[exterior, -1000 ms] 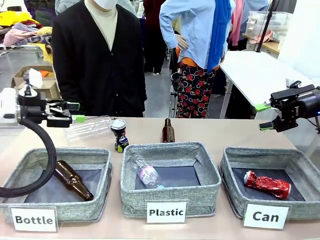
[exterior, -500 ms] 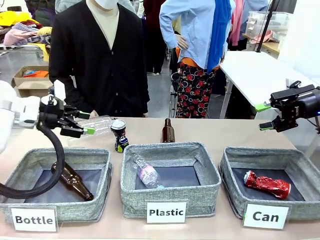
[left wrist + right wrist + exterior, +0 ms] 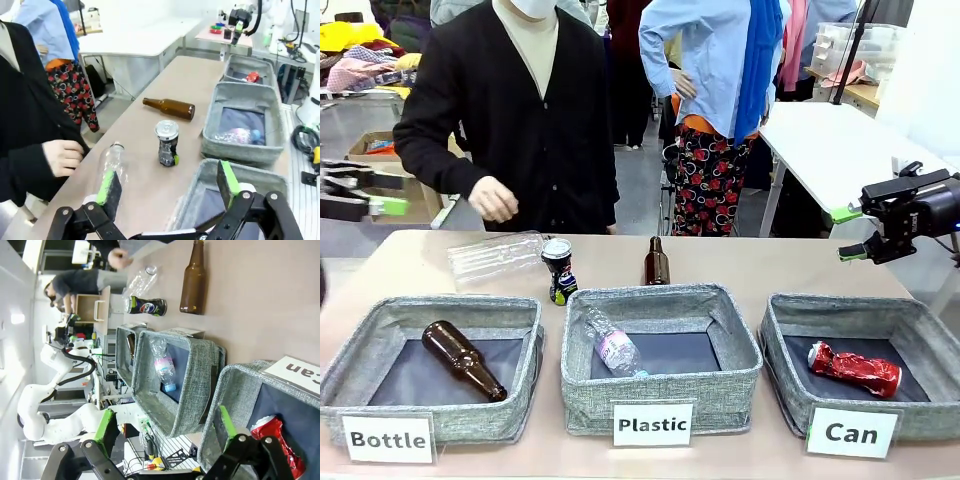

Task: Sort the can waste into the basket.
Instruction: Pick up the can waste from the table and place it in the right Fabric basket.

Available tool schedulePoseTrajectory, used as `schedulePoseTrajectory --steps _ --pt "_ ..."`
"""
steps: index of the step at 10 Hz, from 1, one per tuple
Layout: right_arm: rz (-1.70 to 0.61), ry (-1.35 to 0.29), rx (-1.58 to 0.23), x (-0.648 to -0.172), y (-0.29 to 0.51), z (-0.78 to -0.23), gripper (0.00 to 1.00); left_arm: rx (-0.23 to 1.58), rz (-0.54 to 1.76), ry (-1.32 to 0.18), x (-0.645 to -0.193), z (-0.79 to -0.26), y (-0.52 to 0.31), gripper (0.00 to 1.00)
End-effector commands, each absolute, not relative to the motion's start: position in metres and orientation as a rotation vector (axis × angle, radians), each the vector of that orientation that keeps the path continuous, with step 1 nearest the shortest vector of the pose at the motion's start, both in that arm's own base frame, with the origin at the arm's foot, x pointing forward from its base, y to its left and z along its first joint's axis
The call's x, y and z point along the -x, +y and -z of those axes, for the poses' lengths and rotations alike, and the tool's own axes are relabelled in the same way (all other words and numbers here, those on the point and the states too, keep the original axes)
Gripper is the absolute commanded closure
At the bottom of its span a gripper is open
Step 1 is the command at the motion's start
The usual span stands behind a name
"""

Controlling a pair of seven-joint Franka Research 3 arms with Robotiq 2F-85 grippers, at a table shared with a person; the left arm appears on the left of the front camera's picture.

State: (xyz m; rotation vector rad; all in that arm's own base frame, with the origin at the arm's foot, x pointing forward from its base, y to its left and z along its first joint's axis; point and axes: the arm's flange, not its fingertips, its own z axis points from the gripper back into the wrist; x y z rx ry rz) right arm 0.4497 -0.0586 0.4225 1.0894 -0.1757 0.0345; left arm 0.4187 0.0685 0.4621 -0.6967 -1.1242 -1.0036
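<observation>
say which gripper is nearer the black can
Left. The left gripper hangs by the table's far-left corner, only the clear bottle between it and the black can; the right gripper hovers over the far-right corner, past the brown bottle lying on its side.

Beige surface. Near edge: row of three grey fabric baskets, each with white label. "Bottle" basket toward left corner, "Plastic" basket at middle, "Can" basket toward right corner. Toward far edge: clear plastic bottle lying flat, left; black can upright just beside it; brown glass bottle lying on its side, middle.
</observation>
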Motion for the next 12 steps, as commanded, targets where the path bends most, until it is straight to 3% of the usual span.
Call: schedulePoseTrajectory --steps 1,3,7,9,12 --pt "-0.056 -0.182 -1.095 -0.448 -0.06 -0.426 0.0 0.64 0.973 -1.109 -0.419 -0.443 0.061 0.0" --pt "-0.056 -0.182 -1.095 -0.448 -0.06 -0.426 0.0 0.605 0.955 -1.082 -0.429 -0.437 0.057 0.0" --pt "-0.056 -0.182 -1.095 -0.448 -0.06 -0.426 0.0 0.677 0.666 -1.32 -0.399 -0.484 0.187 0.0" --pt "-0.056 -0.182 -1.095 -0.448 -0.06 -0.426 0.0 0.73 0.484 -1.404 -0.371 -0.483 0.252 0.0" --pt "-0.056 -0.182 -1.095 -0.448 -0.06 -0.426 0.0 0.781 0.401 -1.476 -0.333 -0.461 0.285 0.0"
